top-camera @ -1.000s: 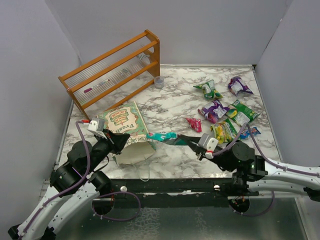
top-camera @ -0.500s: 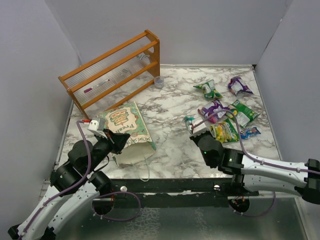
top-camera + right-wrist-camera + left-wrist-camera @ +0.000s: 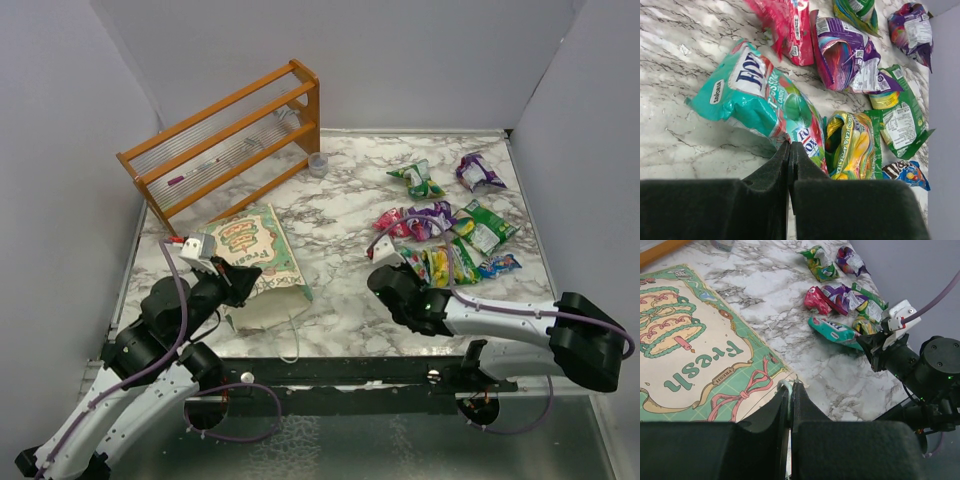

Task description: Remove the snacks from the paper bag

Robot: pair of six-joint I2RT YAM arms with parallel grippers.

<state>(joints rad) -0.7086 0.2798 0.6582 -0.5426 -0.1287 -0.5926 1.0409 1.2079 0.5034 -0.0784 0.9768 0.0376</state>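
Pinching the seemingly light, slippery teal packet (image 3: pixel 755 100) by its edge, right fingers (image 3: pixel 767 172) sit closed while left fingers (image 3: pixel 765 412) clamp the floppy paper bag (image 3: pixel 695 355).

We count eight snacks (image 3: pixel 850 145) at the right of the top view: two purple (image 3: pixel 480 172) (image 3: pixel 430 213), two green (image 3: pixel 418 180) (image 3: pixel 487 226), one red (image 3: pixel 388 222), one yellow-green (image 3: pixel 447 265), one blue (image 3: pixel 500 265), one teal packet (image 3: pixel 755 95). One paper bag (image 3: pixel 255 245) at lower left; one orange rack (image 3: pixel 225 140) at upper left; one small cup (image 3: pixel 318 164) at upper centre.
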